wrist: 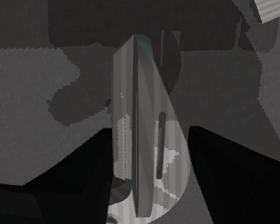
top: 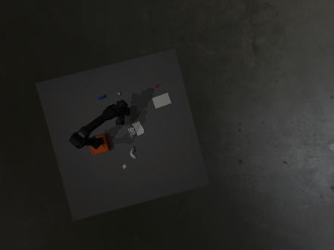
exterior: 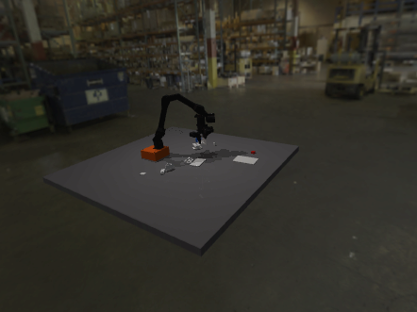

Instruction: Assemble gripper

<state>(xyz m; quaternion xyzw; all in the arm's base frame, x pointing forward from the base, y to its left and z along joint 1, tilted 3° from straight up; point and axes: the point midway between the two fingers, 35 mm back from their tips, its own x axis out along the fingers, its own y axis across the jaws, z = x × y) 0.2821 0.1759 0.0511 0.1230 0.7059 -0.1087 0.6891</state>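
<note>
My gripper (exterior: 200,141) (wrist: 151,136) is shut on a light grey jaw (wrist: 172,137), a long piece with a ridge and a slot, raised above the table. The other jaw (top: 133,153) (exterior: 166,169) lies on the table as a curved grey piece. A white plate-like part (top: 139,128) (exterior: 197,162), seemingly the gripper base, lies in front of the robot. Ring-like details (top: 131,131) (exterior: 189,160) adjoin it; their shape is too small to tell. Another white piece (exterior: 196,146), possibly the housing plate, lies behind the gripper; the arm hides it in the top view.
A larger white rectangle (top: 162,100) (exterior: 245,159) lies to the side, near a small red block (top: 157,85) (exterior: 253,152). A blue piece (top: 101,97) and small white pieces (top: 119,94) (top: 124,166) lie on the table (top: 170,164). The orange robot base (top: 100,149) (exterior: 155,154) stands behind.
</note>
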